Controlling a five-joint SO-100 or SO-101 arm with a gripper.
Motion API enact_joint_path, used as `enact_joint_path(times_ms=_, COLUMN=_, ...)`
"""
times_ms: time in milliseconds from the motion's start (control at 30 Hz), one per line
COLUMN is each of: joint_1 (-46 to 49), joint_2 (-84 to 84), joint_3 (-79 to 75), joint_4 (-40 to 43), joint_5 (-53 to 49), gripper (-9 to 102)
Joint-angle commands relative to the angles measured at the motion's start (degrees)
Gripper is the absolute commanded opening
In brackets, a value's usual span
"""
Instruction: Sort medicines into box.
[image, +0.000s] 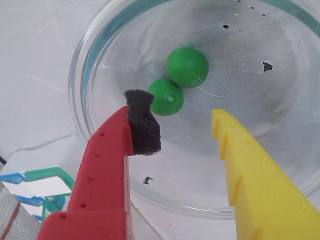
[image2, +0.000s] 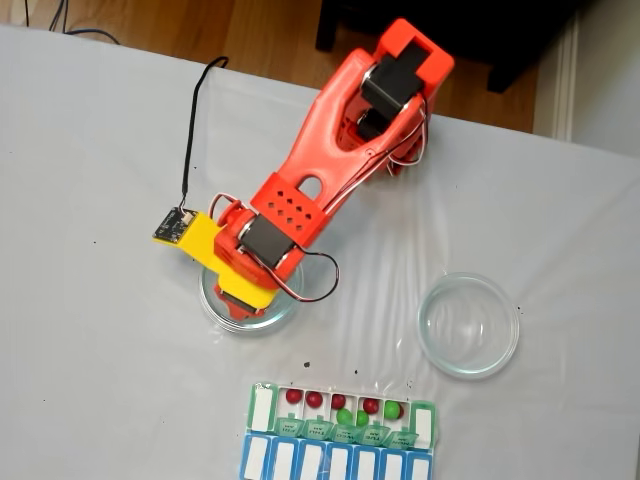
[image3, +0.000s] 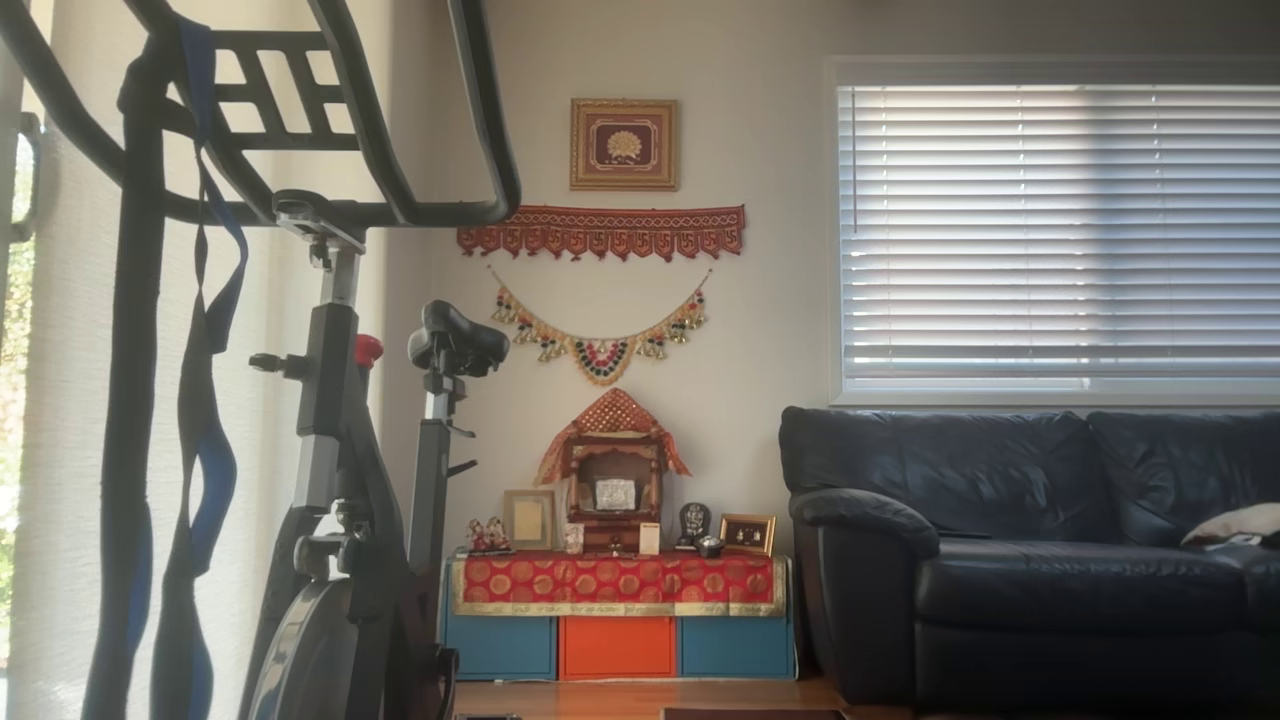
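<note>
Claw (image: 182, 117) agape over glossy round green medicines (image: 187, 66).

- We see the gripper (image: 172, 117) spread wide over a glass dish (image: 80, 75) — two green balls (image: 186, 66) sit touching, just beside the red finger's foam pad (image: 142, 122).
- Between the fingers the dish floor's bare; the dish wall rings it.

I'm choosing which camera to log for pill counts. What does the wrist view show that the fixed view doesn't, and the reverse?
Wrist view alone: two green balls lying in the dish, with the open gripper just above them.

Fixed view alone: the box with red and green balls already in its compartments, a second, empty dish, and the whole arm.

Both: the dish under the gripper and the white table.
</note>
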Motion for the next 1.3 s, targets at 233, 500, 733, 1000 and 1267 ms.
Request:
enact_joint_path(times_ms=233, joint_1=0.0, joint_2=1.93, joint_3=-2.81, joint_4=-1.05, joint_5=0.35, gripper=22)
enact_joint_path(times_ms=500, joint_1=0.09, joint_2=0.26, joint_3=-2.9, joint_4=-2.55, joint_5=0.53, gripper=21)
enact_joint_path(times_ms=733, joint_1=0.18, joint_2=-1.05, joint_3=-2.72, joint_4=-3.16, joint_5=0.7, gripper=22)
enact_joint_path(times_ms=1000, joint_1=-0.09, joint_2=-1.32, joint_3=-2.2, joint_4=-3.16, joint_5=1.49, gripper=23)
enact_joint_path(times_ms=1267, joint_1=-0.44, joint_2=-1.05, joint_3=-0.7, joint_4=-4.31, joint_5=2.64, gripper=24)
